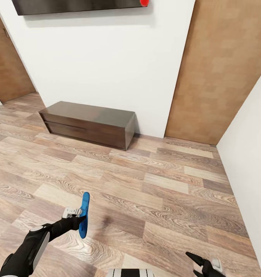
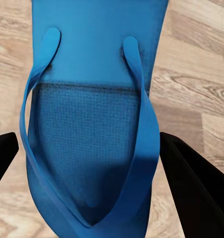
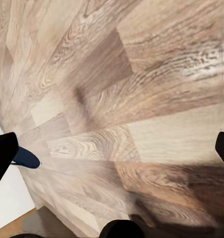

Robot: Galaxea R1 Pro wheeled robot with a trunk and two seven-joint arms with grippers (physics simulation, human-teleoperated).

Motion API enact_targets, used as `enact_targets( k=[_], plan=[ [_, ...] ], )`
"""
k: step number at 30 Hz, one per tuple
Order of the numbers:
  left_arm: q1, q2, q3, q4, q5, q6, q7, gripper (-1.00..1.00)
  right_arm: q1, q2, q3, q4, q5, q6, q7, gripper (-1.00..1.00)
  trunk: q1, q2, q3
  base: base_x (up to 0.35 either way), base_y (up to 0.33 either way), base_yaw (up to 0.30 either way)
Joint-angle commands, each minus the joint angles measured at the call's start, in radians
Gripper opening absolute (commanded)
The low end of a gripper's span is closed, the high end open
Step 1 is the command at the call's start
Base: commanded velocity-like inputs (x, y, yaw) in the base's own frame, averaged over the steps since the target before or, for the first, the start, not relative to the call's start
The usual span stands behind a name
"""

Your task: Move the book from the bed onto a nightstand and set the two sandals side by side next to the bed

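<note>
1. My left gripper (image 1: 81,220) is clamped on one blue sandal (image 1: 84,214), carried edge-on above the wood-plank floor (image 1: 165,200).
2. In the left wrist view the sandal (image 2: 92,124) sits between my black fingers (image 2: 191,183): bright blue sole, blue straps meeting in a V, textured footbed.
3. My right gripper (image 1: 197,265) hangs low with its jaws spread, holding nothing.
4. A long dark wooden cabinet (image 1: 90,123) with two wide drawers stands against the white wall (image 1: 107,57), well apart from me.
5. Bare floor lies between; a white wall (image 1: 249,154) bounds my right.
</note>
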Motion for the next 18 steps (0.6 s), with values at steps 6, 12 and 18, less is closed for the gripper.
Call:
enact_targets(
  k=[6,12,18],
  plan=[
    [0.000,-0.002,0.001,0.000,-0.004,0.007,-0.006,-1.00,0.000,0.000,-0.005,0.084,-0.005,0.007,0.001,1.00,-0.003,0.001,0.023,0.000,0.000,0.000],
    [0.000,-0.004,0.000,0.000,-0.004,0.007,-0.006,-1.00,-0.002,-0.001,-0.005,0.080,-0.006,0.008,0.003,1.00,-0.006,0.003,0.046,0.000,0.000,0.000],
    [0.005,-0.004,0.000,0.000,-0.004,0.007,-0.006,-1.00,-0.002,-0.001,0.005,-0.013,0.010,-0.007,0.004,1.00,-0.008,0.004,0.069,0.000,0.000,0.000]
  ],
)
